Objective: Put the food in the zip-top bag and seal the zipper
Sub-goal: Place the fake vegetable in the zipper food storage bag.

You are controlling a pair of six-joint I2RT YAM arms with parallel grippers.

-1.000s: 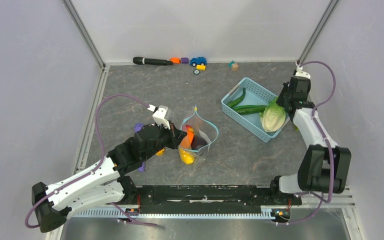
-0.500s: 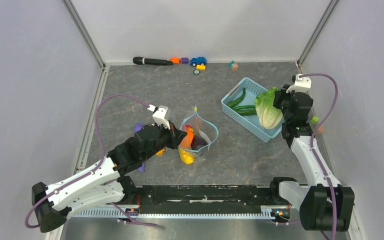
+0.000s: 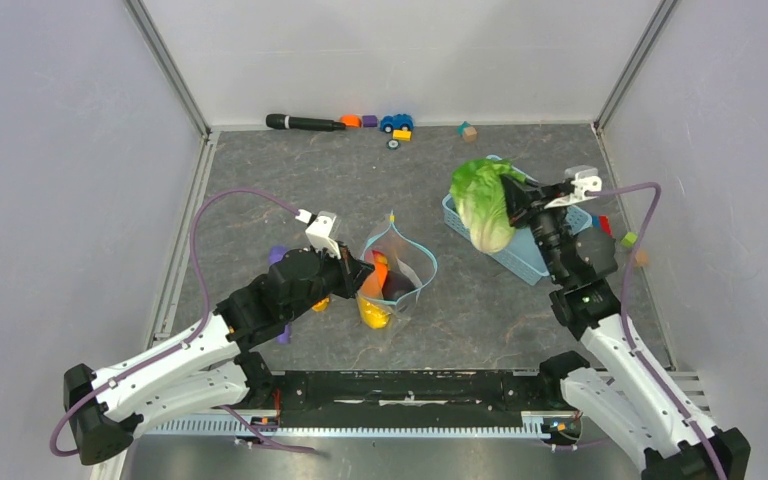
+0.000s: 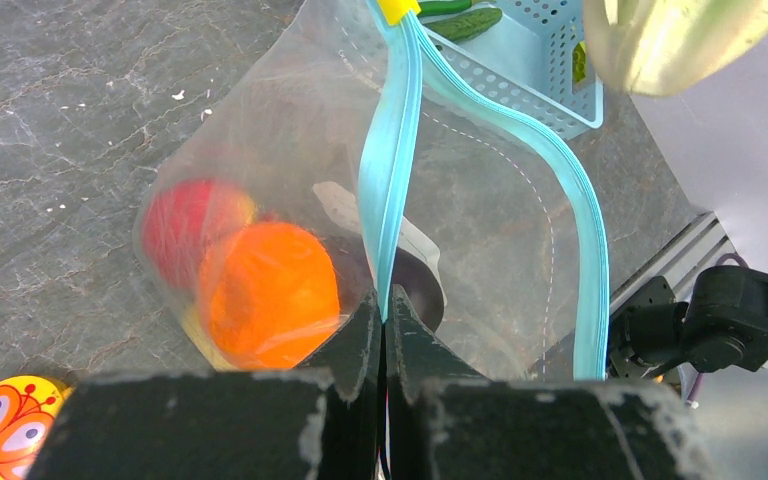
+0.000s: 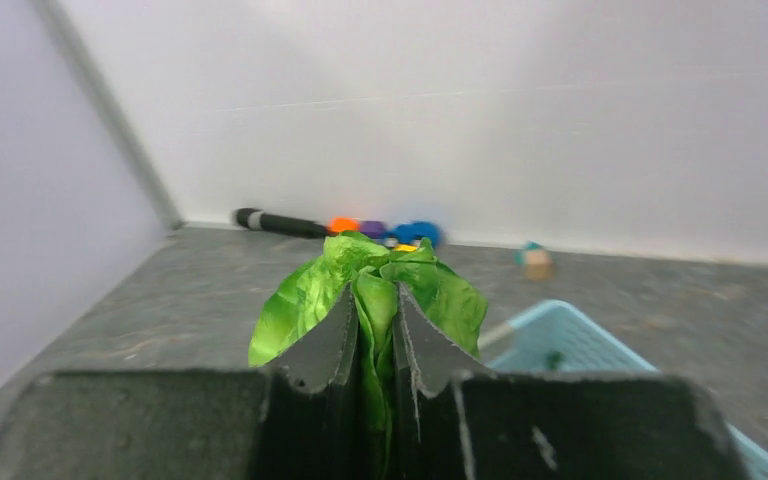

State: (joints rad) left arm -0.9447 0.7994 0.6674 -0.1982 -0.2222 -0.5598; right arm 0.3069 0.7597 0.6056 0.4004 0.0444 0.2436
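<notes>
The clear zip-top bag (image 3: 396, 285) stands open at mid-table, its teal zipper (image 4: 385, 190) held up. My left gripper (image 4: 383, 300) is shut on the near zipper strip. Inside the bag lie an orange (image 4: 265, 285), a red fruit (image 4: 185, 220), a dark eggplant (image 4: 418, 290) and a yellow mango (image 3: 373, 315). My right gripper (image 3: 513, 205) is shut on the green lettuce (image 3: 482, 200), holding it in the air over the left end of the blue basket (image 3: 525, 262). The lettuce leaves (image 5: 300, 295) bulge around its fingers. Long green cucumbers (image 4: 460, 15) lie in the basket (image 4: 550, 60).
A black stick (image 3: 303, 122), toy blocks and a small car (image 3: 396, 123) line the back wall. Small blocks (image 3: 628, 240) lie right of the basket. A purple piece (image 3: 277, 255) sits behind my left arm, and a butterfly-printed piece (image 4: 10, 415) lies beside the bag.
My right arm lifted the lettuce out of the basket's right end and carried it left and up. The left gripper and the bag stayed still.
</notes>
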